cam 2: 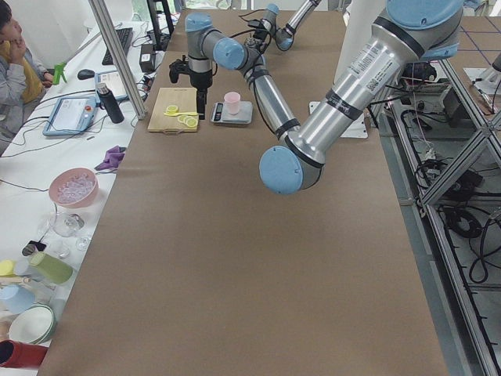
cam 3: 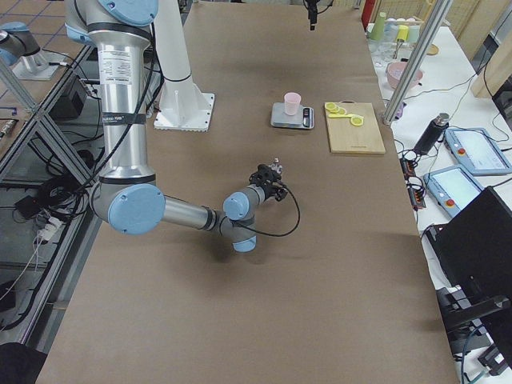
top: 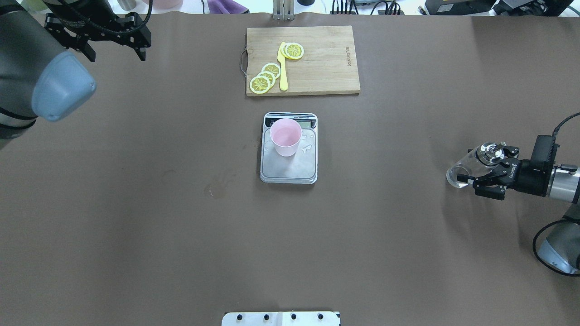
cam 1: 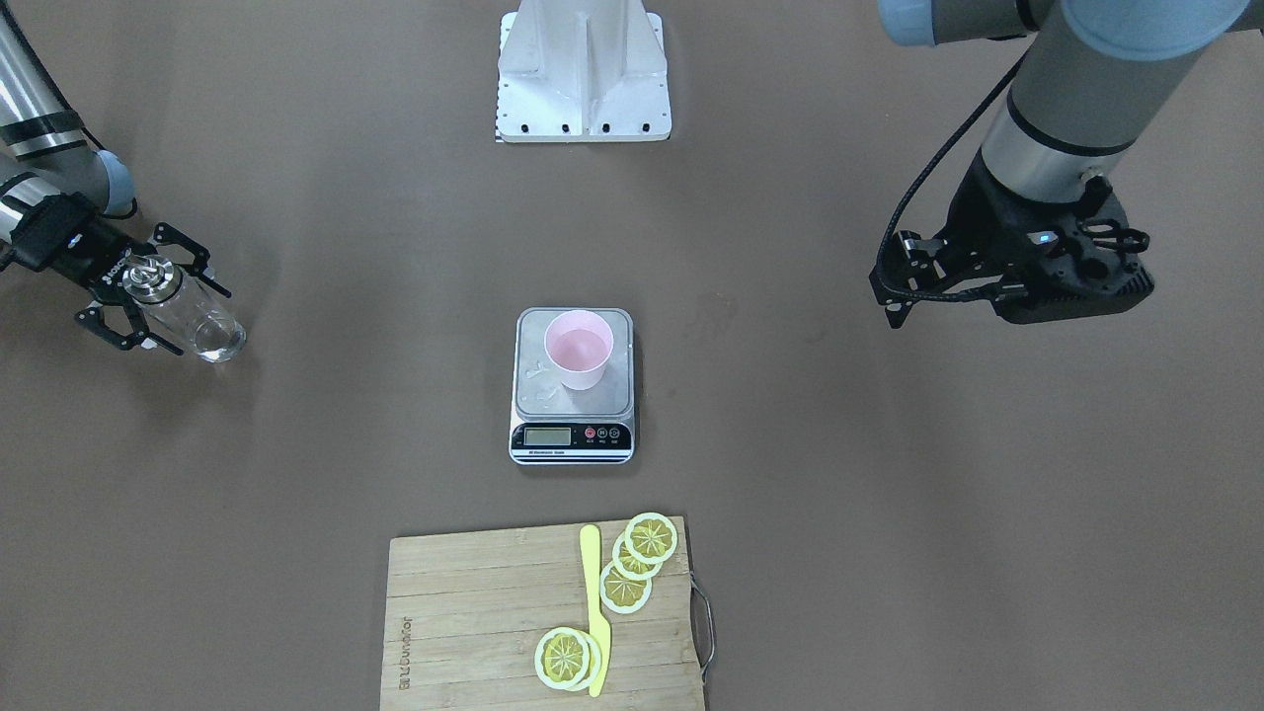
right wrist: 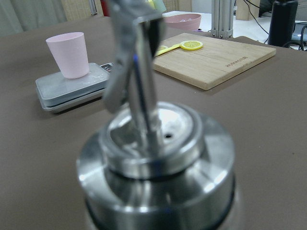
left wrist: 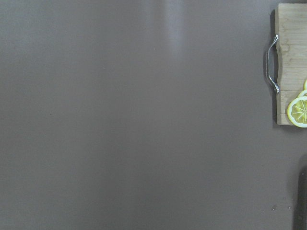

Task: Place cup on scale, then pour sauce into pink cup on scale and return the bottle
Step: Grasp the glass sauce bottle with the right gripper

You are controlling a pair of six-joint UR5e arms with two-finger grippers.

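The pale pink cup (cam 1: 580, 348) stands upright on the steel platform of the scale (cam 1: 573, 434), near the middle of it. A few drops lie on the platform beside the cup. The clear glass bottle (cam 1: 193, 316) with its metal pourer cap (right wrist: 158, 143) stands on the table far to the robot's right. My right gripper (top: 476, 166) slants downward around its upper part, fingers spread a little wider than the glass, so it looks open. The sauce hardly shows through the glass. My left gripper (top: 117, 58) hangs open and empty, high over the far left of the table.
A wooden cutting board (top: 312, 59) with lemon slices (top: 267, 76) and a yellow knife (top: 283, 68) lies beyond the scale. The white robot base (cam 1: 583, 74) stands at the near edge. A faint wet mark (top: 217, 188) shows left of the scale.
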